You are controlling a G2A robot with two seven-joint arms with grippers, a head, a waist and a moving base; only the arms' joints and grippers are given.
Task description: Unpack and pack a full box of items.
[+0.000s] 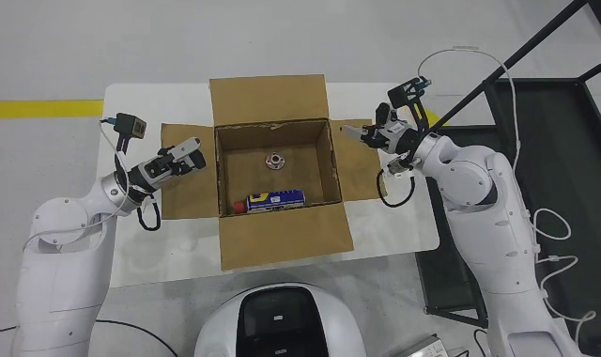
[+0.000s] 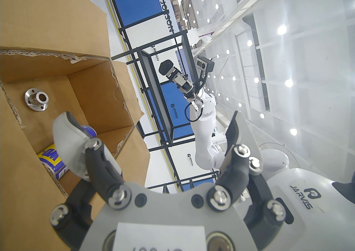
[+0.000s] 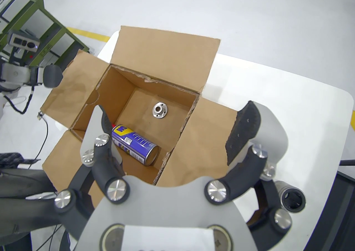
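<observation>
As the cardboard box (image 1: 285,237) stands open on the white bench (image 1: 394,216) with all four flaps laid outward, contents are recorded from the near wall back. A spray can (image 1: 275,200) lies on its side along the near wall, red cap toward the left arm's side. A metal flange (image 1: 274,159) sits farther in, about mid-floor, apart from the can. The left gripper (image 1: 195,155) hangs over the left flap, its fingers (image 2: 69,135) spread wide and holding nothing. The right gripper (image 1: 355,133) hangs over the right flap, its fingers (image 3: 249,124) likewise spread wide and empty.
</observation>
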